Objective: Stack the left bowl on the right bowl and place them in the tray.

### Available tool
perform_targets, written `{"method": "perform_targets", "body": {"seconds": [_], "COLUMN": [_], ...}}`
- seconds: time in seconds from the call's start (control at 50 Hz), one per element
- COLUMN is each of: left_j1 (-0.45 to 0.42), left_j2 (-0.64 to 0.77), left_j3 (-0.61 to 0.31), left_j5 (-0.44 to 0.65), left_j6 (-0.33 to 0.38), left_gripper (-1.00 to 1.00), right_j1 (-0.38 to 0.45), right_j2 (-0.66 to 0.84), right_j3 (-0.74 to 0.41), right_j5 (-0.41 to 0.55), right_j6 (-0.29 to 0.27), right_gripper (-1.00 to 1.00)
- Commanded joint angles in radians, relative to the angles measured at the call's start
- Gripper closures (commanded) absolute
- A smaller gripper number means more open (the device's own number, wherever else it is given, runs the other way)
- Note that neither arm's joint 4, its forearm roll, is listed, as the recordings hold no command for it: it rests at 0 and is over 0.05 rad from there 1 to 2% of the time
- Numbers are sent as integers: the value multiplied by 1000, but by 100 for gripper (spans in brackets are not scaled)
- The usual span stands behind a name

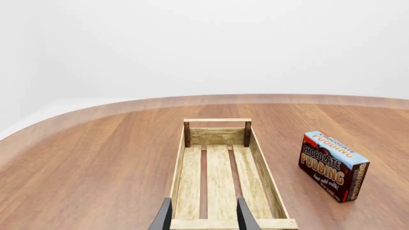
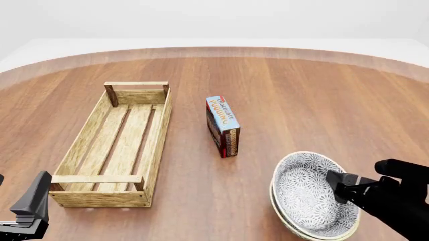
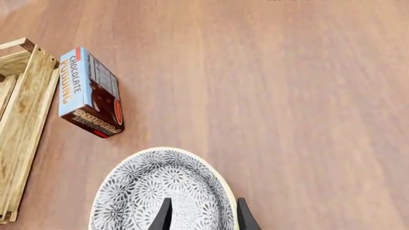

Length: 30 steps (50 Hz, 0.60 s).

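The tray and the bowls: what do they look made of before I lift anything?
The tray looks like light unfinished wood: visible grain, slatted bottom, darker posts at the far end. The bowls, stacked, look like glazed ceramic: smooth cream rim, grey floral pattern inside. That stays a guess, since this is a render. The right hand sits over the rim of the upper one.

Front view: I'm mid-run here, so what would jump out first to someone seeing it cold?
Probably the stacked bowls at near right, grey floral pattern inside, one nested in the other, with the right gripper at their rim. Next, the long wooden tray on the left, nothing in it, the left gripper open beside its near left corner. Between them stands the chocolate pudding box on the table.
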Motion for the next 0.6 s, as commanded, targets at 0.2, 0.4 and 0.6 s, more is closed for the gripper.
{"method": "perform_targets", "body": {"seconds": [0.2,0.4,0.6], "left_j1": [0,0,0], "left_j2": [0,0,0], "left_j3": [0,0,0], "left_j5": [0,0,0], "left_j6": [0,0,0], "left_gripper": [-100,-100,-100], "right_j1": [-51,-124,-96], "right_j2": [94,121,181], "right_j3": [-44,-119,-69], "right_j5": [33,134,74], "right_j6": [-83,-196,-216], "right_gripper": [-100,-100,-100]}}
